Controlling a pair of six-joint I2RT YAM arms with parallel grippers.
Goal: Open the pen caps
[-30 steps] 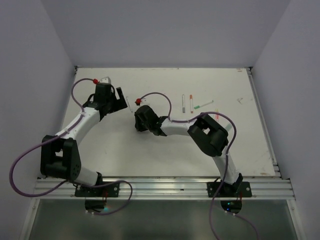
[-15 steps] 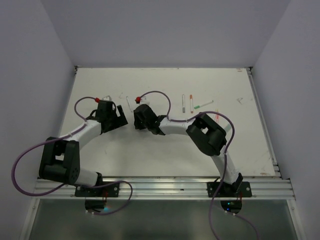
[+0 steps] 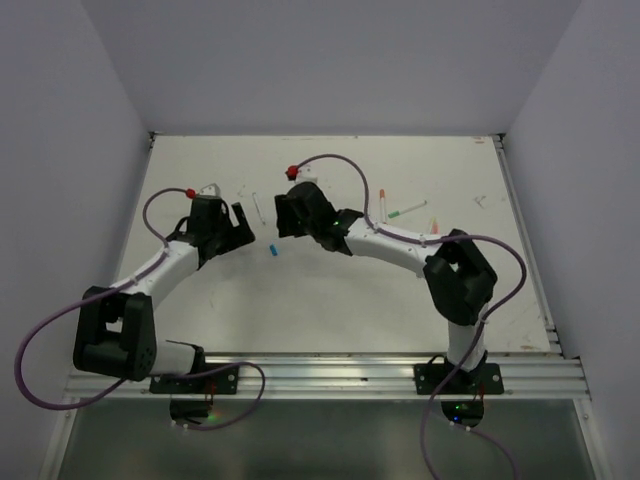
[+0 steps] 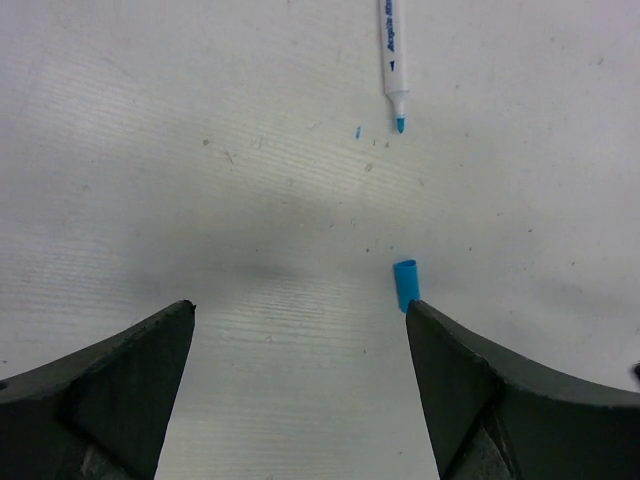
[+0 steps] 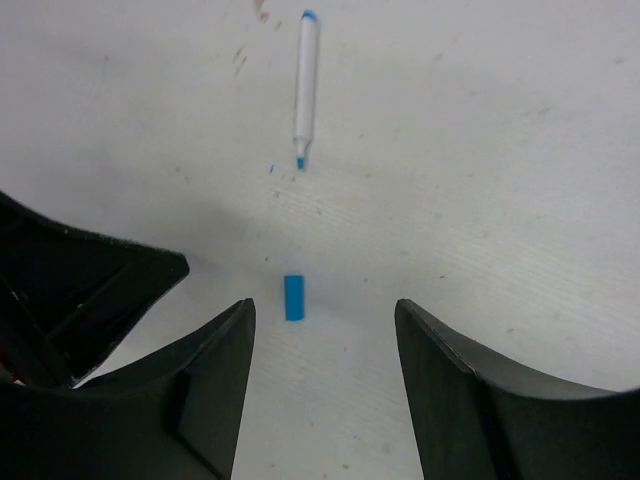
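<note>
Fingers of the left gripper: spread wide, nothing between them, bare table showing through the gap. Fingers of the right gripper: likewise parted, though less widely, and gripping nothing. Item of the task, one blue cap: a short stub lying loose on its side on the table, off its pen. In the right wrist view it sits in the gap between the fingers, closer to the left one in the picture and touching neither. In the left wrist view it shows just off the tip of the right-hand finger; contact there cannot be told. From above it lies between the two grippers, slightly nearer the arm bases than either. Companion item, one white pen barrel: bare blue tip exposed, pointing toward the cap, lying farther out on the table and well apart from it. Arrangement, judged: the two grippers face each other over one patch of table, as suits a two-handed pull, and both stand empty because this pen looks finished, cap and barrel parted. Remaining stock to the right: an orange-ended pen and a green-ended pen, near each other; whether they are capped is too small to tell.
</note>
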